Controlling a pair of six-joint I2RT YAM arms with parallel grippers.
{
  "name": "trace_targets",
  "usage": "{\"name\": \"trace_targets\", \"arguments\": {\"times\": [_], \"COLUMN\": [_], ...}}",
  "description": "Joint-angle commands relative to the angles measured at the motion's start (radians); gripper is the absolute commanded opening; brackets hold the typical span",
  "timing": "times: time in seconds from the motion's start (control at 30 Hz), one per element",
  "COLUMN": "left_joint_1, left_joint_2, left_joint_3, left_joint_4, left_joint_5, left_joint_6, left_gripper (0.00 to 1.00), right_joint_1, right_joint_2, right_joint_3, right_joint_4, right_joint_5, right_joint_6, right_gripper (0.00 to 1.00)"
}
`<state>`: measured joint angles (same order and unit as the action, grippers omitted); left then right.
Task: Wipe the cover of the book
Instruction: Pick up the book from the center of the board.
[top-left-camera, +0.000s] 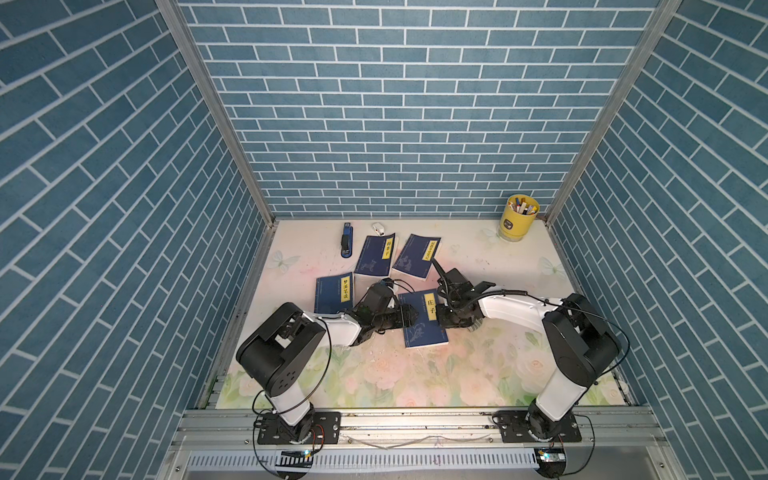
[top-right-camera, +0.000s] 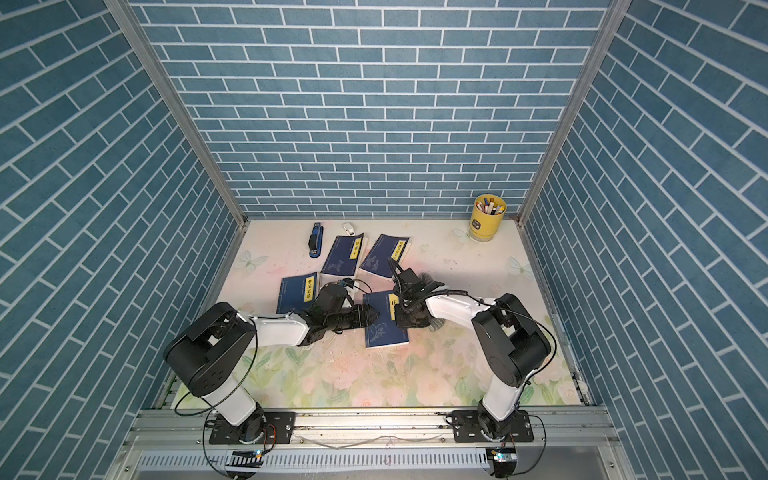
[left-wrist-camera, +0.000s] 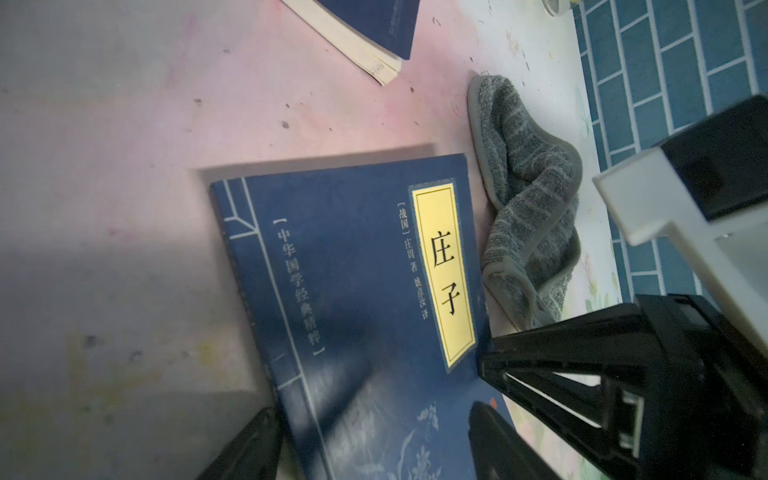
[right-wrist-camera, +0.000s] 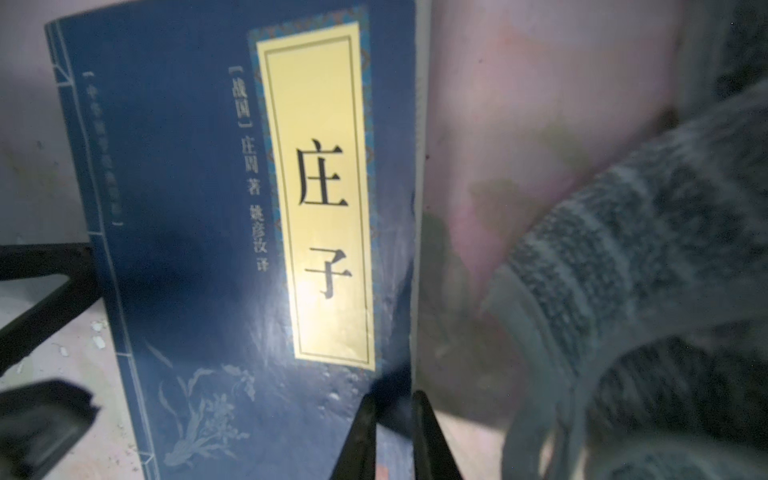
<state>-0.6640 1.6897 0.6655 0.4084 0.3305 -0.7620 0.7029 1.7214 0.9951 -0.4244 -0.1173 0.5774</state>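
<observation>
Your two arms meet over the blue book (top-left-camera: 424, 334), titled in black on a yellow label. It lies flat and face up at the middle of the floral table (top-left-camera: 478, 370), nearer the arms' bases than three look-alike volumes (top-left-camera: 376, 255).

The left gripper (left-wrist-camera: 374, 432) hangs low over the spine side, its jaws spread wide with nothing between them but the cover below. The right gripper (right-wrist-camera: 394, 411) sits at the opposite, page-side edge, its jaws almost together with only a slit showing. Whether they pinch the cover's edge you cannot tell from the wrist view.

The grey striped cloth (left-wrist-camera: 528, 195) lies crumpled on the table just beside that same edge. It is in neither gripper, and in both top views it is partly under the right arm.

That is where trouble may start. No wiping can happen until you pick the cloth up. Jaws this close to the page edge could catch the cover instead, curling or creasing it when the arm lifts. The book looks light and the tabletop slick, so a sideways stroke without the left gripper pressing down would likely slide it toward its neighbours. A low right forearm may also drag the cloth out of reach.
</observation>
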Motion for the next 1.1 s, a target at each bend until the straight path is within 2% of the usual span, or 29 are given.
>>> {"name": "trace_targets", "arguments": {"times": [0.0,0.17,0.43,0.67,0.87,1.07], "left_joint_1": [-0.016,-0.015,0.004,0.007,0.014,0.037], "left_joint_2": [0.017,0.002,-0.008,-0.020,-0.033,-0.069], "left_joint_3": [-0.010,-0.013,-0.064,-0.071,-0.072,-0.062], "left_joint_4": [0.123,0.188,0.374,0.393,0.381,0.250], "left_joint_5": [0.141,0.172,0.228,0.226,0.218,0.185], "left_joint_6": [-0.055,-0.089,-0.191,-0.197,-0.198,-0.155], "left_gripper": [0.70,0.61,0.54,0.45,0.32,0.15], "right_joint_1": [0.013,0.017,0.023,0.024,0.024,0.024], "right_joint_2": [0.059,0.058,0.063,0.070,0.079,0.070], "right_joint_3": [-0.059,-0.060,-0.041,-0.010,0.027,0.024], "right_joint_4": [0.009,0.032,0.076,0.098,0.105,0.105], "right_joint_5": [-0.034,-0.054,-0.090,-0.091,-0.092,-0.078], "right_joint_6": [0.028,0.039,0.064,0.080,0.082,0.078], "right_gripper": [0.16,0.16,0.16,0.16,0.16,0.17]}}
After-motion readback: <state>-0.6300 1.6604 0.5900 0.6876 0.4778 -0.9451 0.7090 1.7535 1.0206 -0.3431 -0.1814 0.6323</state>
